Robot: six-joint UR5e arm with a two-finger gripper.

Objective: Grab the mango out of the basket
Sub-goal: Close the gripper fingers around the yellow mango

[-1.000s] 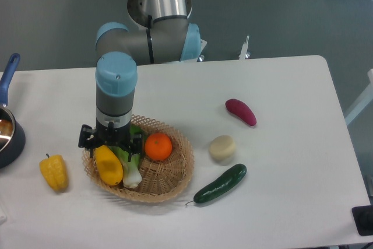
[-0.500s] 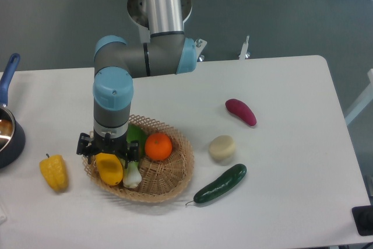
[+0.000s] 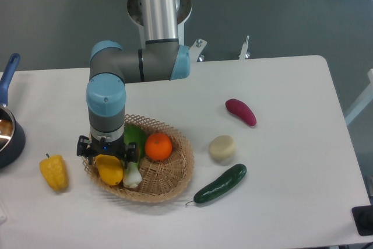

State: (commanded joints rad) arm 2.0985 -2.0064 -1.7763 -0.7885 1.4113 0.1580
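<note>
Over the basket (image 3: pixel 175 170), your gripper (image 3: pixel 108 157) is sitting right on the mango (image 3: pixel 111 169), fingers straddling it; I cannot tell whether they're clamping. Lifting remains.

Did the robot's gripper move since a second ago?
Yes. The gripper slid a little left and lower down over the mango, away from the orange, which stayed put in the basket.
</note>
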